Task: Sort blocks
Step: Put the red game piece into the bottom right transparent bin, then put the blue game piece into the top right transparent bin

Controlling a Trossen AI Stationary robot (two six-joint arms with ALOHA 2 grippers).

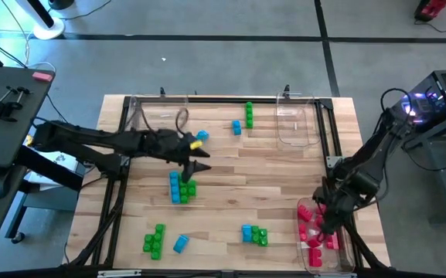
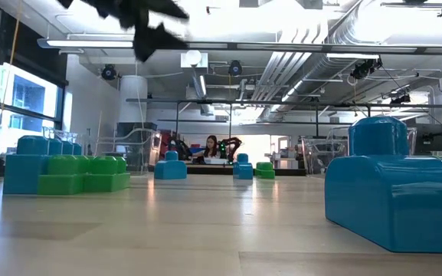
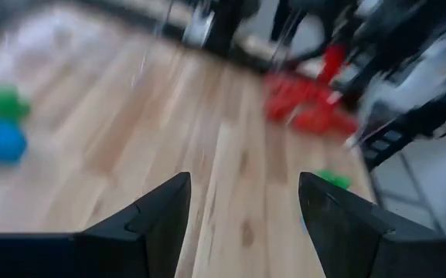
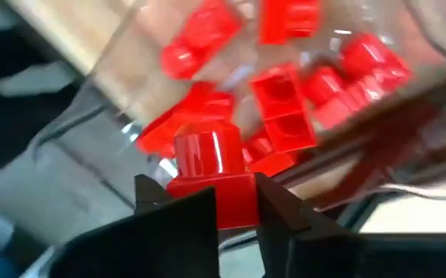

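A red block is pinched in the right tool, just over the red tray. Next it should be dropped in. The left tool is spread wide, empty, over blue and green blocks.

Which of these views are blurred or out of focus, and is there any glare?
Left wrist view: motion-smeared; the wooden table and red blocks are streaks. Right wrist view: the held red block is fairly sharp, the clear tray behind it soft. Low view: the nearest blue block looms oversized, ceiling lights glare. High view: evenly lit.
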